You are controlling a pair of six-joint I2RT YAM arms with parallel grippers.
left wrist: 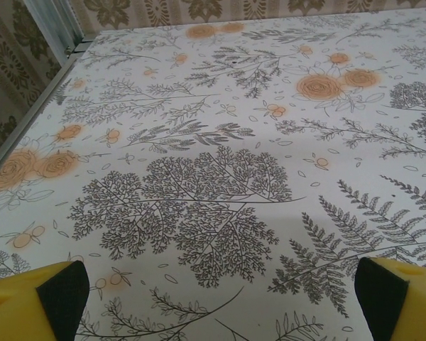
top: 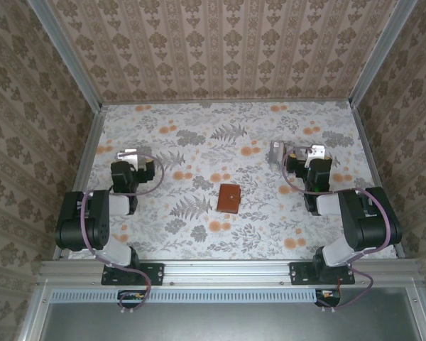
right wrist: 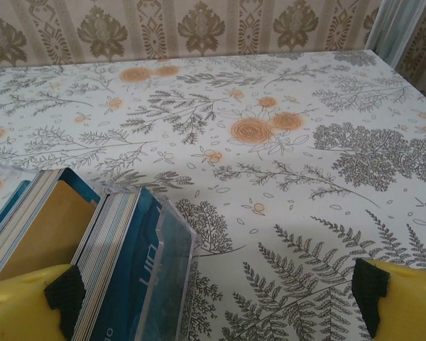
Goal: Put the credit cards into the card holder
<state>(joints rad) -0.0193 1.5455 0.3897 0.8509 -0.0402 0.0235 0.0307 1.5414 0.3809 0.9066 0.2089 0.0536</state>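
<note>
Both arms sit folded near their bases, wrists low, aimed at the far wall. I see the left gripper (left wrist: 220, 302) spread wide and empty over the bare table (top: 199, 135). The right gripper (right wrist: 220, 302) is also spread and empty, its left finger just beside the clear tray (right wrist: 179, 280) holding the credit cards (right wrist: 103, 245) on edge. The card holder (top: 229, 198) lies flat mid-table, well apart from both.

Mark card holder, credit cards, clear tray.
card holder (top: 229, 198), top view, cover centre
credit cards (right wrist: 105, 249), right wrist view, stacked edges
clear tray (right wrist: 176, 277), right wrist view, side wall
</note>
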